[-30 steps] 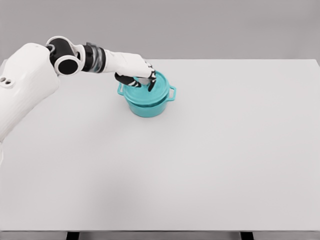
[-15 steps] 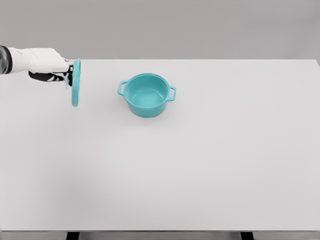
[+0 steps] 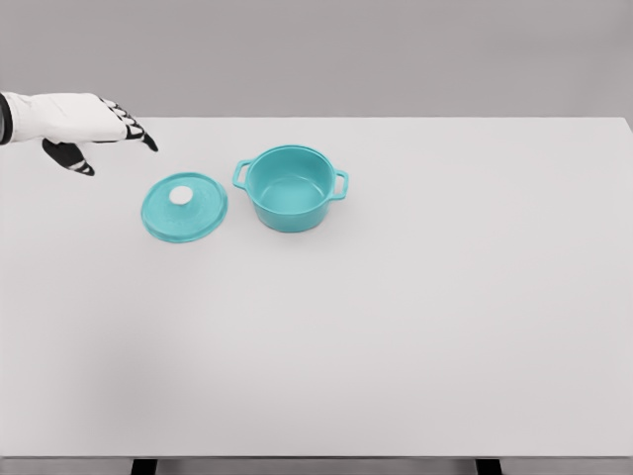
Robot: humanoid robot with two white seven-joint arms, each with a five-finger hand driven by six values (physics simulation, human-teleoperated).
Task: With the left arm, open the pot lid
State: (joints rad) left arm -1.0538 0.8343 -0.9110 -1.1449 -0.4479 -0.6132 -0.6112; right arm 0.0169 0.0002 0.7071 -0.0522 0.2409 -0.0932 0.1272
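The white worktop (image 3: pixel 415 327) carries the open teal pot (image 3: pixel 291 188), and the lid (image 3: pixel 184 207) lies flat just beside it on its left, knob up. The left hand (image 3: pixel 84 127) hangs above the worktop's far left, apart from the lid, its fingers (image 3: pixel 136 134) spread and holding nothing

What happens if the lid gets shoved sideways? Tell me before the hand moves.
The lid lies flat on the table, knob up, so it would probably slide rather than roll or tip. It looks rigid, so unlikely to flex. Pushed right, it may soon bump the pot.
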